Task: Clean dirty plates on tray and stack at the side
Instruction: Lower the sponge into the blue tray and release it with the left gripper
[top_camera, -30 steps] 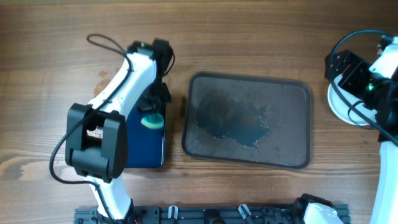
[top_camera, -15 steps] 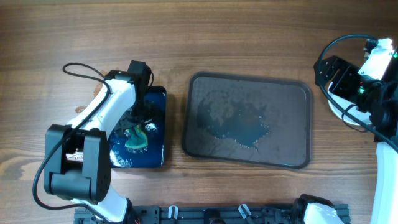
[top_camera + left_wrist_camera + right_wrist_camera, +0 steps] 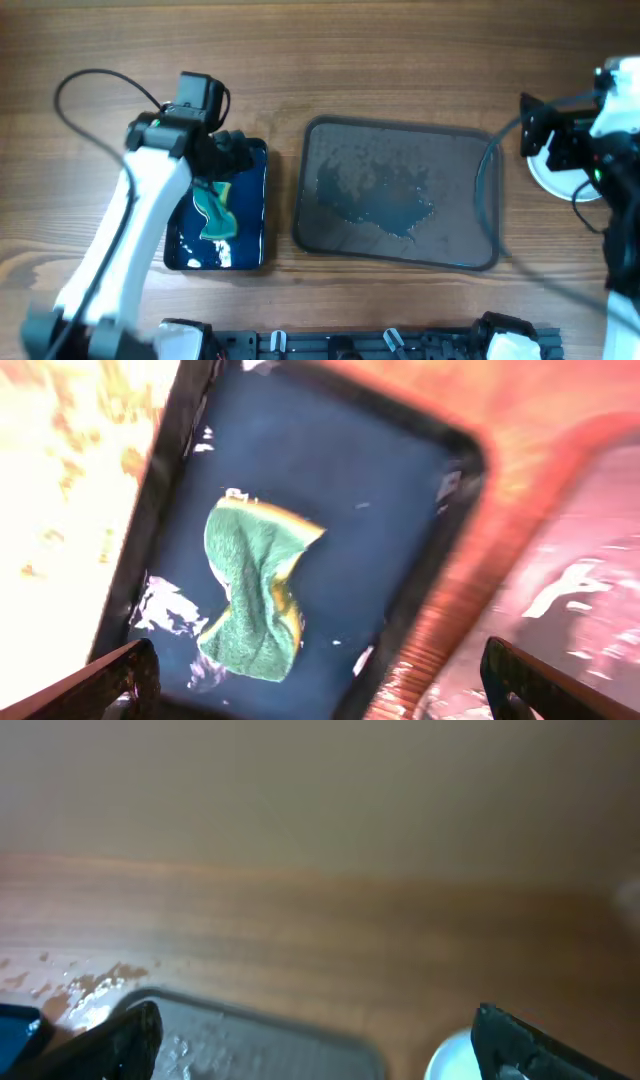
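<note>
Seemingly done: large grey-brown rectangular tray (image 3: 462, 168) wet, plateless; round white plates (image 3: 548, 182) at three o'clock; green sponge (image 3: 250, 585) in small dark-blue tray (image 3: 250, 172) at nine. Spread wide, empty: left gripper (image 3: 320, 675), right gripper (image 3: 315, 1040).

A brown wooden table (image 3: 400, 60) with long streaky grain fills the overhead view, a black rail (image 3: 330, 345) runs along its near edge, and in the right wrist view pale shiny flecks dot the wood before a plain brownish blur.

tray (image 3: 455, 165): open from above | left arm (image 3: 140, 215) overhangs blue tray (image 3: 250, 195) | right arm (image 3: 612, 130) overhangs plates (image 3: 548, 178)
</note>
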Robot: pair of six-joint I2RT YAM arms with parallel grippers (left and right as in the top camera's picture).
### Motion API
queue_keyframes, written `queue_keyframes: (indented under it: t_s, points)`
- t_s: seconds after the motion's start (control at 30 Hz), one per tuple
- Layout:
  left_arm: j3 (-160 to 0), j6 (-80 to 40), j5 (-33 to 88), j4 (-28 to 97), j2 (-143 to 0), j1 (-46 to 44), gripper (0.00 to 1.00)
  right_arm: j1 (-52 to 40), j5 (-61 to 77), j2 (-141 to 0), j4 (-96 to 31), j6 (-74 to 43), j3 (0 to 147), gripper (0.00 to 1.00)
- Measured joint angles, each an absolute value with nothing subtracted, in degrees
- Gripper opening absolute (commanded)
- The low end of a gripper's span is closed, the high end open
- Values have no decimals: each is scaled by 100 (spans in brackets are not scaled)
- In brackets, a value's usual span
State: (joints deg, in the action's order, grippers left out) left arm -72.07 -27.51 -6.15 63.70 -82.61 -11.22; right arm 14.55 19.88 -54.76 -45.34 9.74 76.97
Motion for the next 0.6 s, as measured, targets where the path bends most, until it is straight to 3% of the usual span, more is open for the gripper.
queue_keyframes:
  t_s: [0.17, 0.43, 0.6]
  points:
    - [-7262, -2567, -617, 6410, -6423, -1643, 100, 1448, 2368, -4528, -4364, 1890, 7699, 100]
    - [-7295, -2552, -939, 7148, -3802, -2394, 100, 1448, 2440, -4322, -4939, 1992, 7699, 100]
    - [-7303, -2554, -1074, 7815, -3157, -2394, 100, 1448, 2443, -4469, -5581, 2027, 7697, 100]
